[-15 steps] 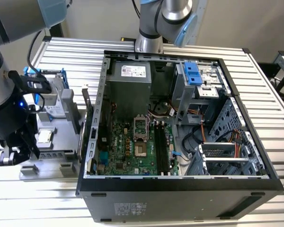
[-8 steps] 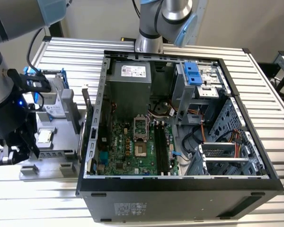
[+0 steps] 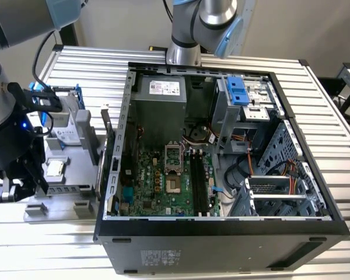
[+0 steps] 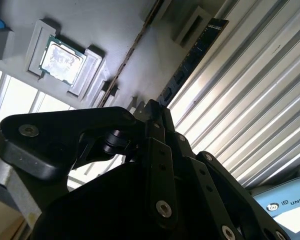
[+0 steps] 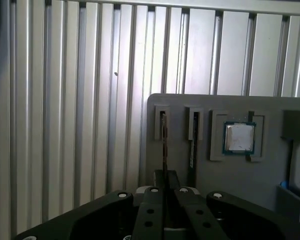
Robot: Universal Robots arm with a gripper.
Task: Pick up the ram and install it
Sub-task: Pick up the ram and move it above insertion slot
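The ram (image 5: pixel 164 145) was not yet installed: the gripper held it on edge, lifted out of its holder, above the grey tray (image 3: pixel 76 175) at the exterior view's left, well apart from the motherboard's black slots (image 3: pixel 199 181). In the first wrist view the gripper (image 5: pixel 164 186) looked closed on the ram's edge. Carrying it over and installing it remained.

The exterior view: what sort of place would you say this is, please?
Probably a robotics lab bench for computer assembly: an open computer case, motherboard exposed, lies on a ribbed metal table, and a robot arm reaches over a grey parts tray beside it.
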